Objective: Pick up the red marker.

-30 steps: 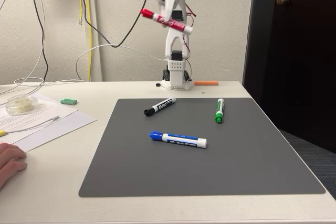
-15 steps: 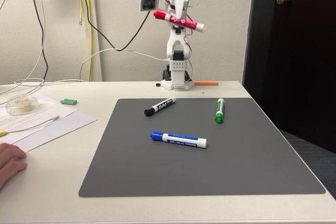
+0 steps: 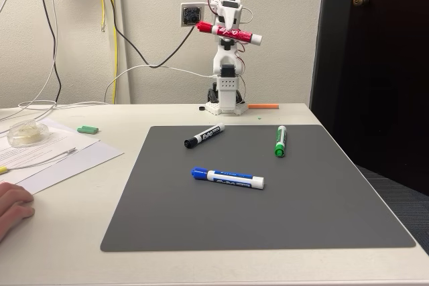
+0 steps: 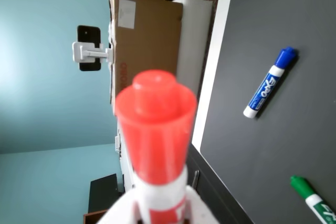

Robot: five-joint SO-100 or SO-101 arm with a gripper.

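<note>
Red marker held aloft by tool
In the fixed view the tool (image 3: 228,29) pinches the red marker (image 3: 229,32) nearly level, high above the table (image 3: 120,185); black (image 3: 204,136), green (image 3: 280,140) and blue (image 3: 228,177) markers lie on the grey mat (image 3: 301,212)

Bearing on pale table (image 3: 167,115): grey mat (image 3: 268,219), papers (image 3: 60,159), green eraser (image 3: 88,129), orange stick (image 3: 263,106), arm base (image 3: 224,105).

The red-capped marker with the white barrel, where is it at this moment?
In the fixed view, the red-capped white marker is held crosswise in the gripper of the white arm, high above the table's far edge, well clear of the grey mat.
</note>
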